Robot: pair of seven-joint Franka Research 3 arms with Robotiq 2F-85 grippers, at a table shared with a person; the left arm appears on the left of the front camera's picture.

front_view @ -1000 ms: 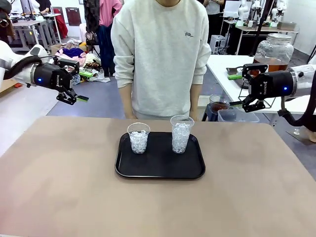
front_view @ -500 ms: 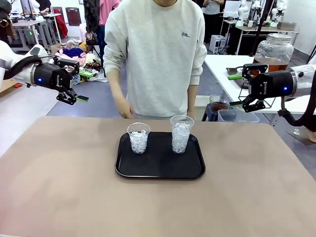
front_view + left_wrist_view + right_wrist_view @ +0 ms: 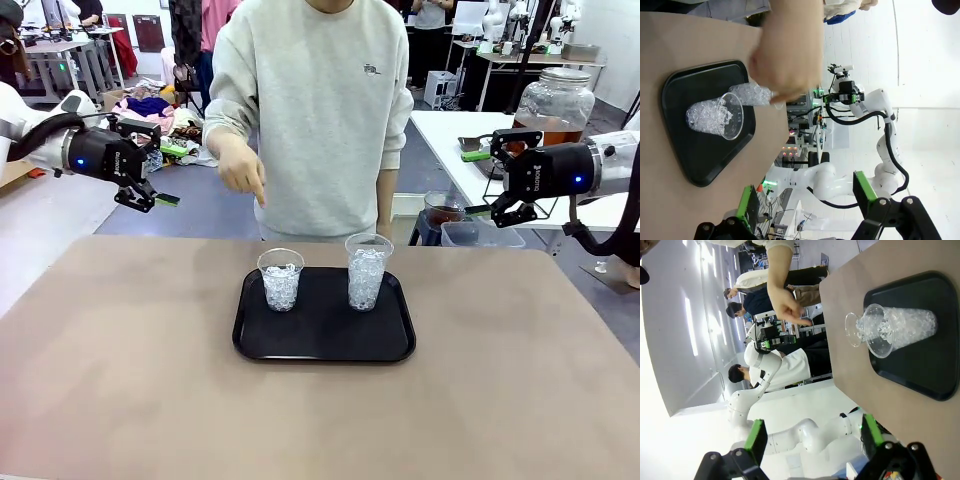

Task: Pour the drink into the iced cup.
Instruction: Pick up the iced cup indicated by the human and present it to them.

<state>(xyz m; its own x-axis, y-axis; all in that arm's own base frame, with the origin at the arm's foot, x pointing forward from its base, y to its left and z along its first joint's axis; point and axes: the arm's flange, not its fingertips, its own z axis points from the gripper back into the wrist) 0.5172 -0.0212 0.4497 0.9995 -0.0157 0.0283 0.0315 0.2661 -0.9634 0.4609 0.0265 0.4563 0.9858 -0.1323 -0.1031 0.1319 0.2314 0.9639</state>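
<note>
The drink (image 3: 556,131), an amber-brown liquid, sat low in a big round glass jar (image 3: 555,98) with a metal lid. The jar stood on a white side table (image 3: 447,132) at the far right, well apart from the cups and behind the right arm.

At the far left, the left gripper (image 3: 165,175) hung in the air off the table's far left corner. Its jaws were spread wide, with nothing between the green pads.

Next came the person, who stood at the far edge of the brown table (image 3: 120,380) in a pale sweatshirt. The person's hand (image 3: 243,172) was raised over that edge, above the short cup, with the index finger pointing down.

A black tray (image 3: 325,355) lay in the middle of the table. A short clear cup (image 3: 281,279) stood upright on its left part, and a taller clear cup (image 3: 367,271) stood upright to the right. Both were filled with ice and stood near each other without touching.

At the right, the right gripper (image 3: 482,183) hovered beyond the table's far right corner, pointing toward the person. Its jaws also stood wide and held nothing.
</note>
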